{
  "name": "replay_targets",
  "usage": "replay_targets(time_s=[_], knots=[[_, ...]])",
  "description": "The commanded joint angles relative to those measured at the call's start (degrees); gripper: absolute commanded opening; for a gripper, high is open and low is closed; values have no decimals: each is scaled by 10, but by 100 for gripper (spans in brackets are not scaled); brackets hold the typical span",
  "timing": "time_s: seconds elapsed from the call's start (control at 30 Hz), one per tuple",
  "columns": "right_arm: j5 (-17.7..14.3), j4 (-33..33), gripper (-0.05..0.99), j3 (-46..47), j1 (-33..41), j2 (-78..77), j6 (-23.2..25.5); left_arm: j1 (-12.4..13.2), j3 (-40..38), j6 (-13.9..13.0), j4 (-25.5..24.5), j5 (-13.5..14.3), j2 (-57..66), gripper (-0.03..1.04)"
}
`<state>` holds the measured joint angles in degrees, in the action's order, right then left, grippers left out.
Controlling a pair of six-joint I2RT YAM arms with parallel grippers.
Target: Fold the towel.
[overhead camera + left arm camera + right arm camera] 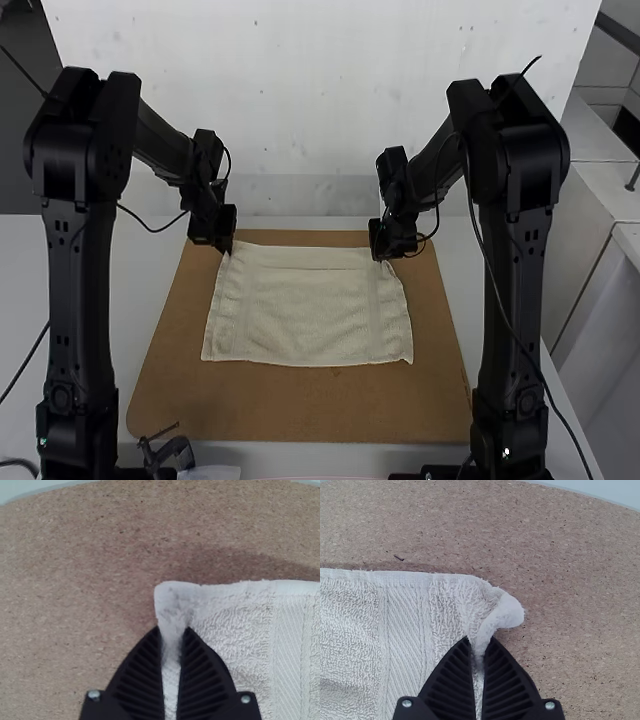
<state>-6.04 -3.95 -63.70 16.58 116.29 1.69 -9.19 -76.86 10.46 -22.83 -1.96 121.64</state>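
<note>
One brown, speckled board (300, 410) with rounded near corners lies on one pale table (155, 245), whose surface shows to the left and right of it. Going left to right, the left arm (80, 300) of two black robot arms comes first, then one small dark metal object (168, 455) just off the board's near left edge, too unclear to name. The left gripper (228, 250) is clamped on the towel's far left corner area, cloth pinched between its two black, tapered fingers. One cream towel (310, 310) lies spread in a single broad rectangle on the board, with brown surface showing on both sides and a wider strip on the near side. Two woven bands run near to far along it, one towards each side. The right gripper (378, 258) is clamped at the far right corner, its two fingers pressing a bunched fold of cloth. Last comes the right arm (515, 300).
</note>
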Motion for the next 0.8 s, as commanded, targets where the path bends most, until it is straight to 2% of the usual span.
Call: replay_targets(time_s=[0.0, 0.27, 0.5, 0.57, 0.77], knots=[[-71, -9, 2, 23, -37, 7, -6, -6, -1, 20, -4, -26, 17, 1], [-75, 18, 2, -10, -37, -18, 9, -21, -2, 28, -19, -19, -56, 1], [-74, 76, 2, -19, -34, -64, 13, -43, -5, 43, -45, -17, -135, 2], [-74, 90, 2, -14, -33, -82, 16, -44, -5, 44, -49, -5, -149, 2], [-68, 157, 2, 33, -34, -145, 17, -39, 3, 47, -54, -2, -197, 2]])
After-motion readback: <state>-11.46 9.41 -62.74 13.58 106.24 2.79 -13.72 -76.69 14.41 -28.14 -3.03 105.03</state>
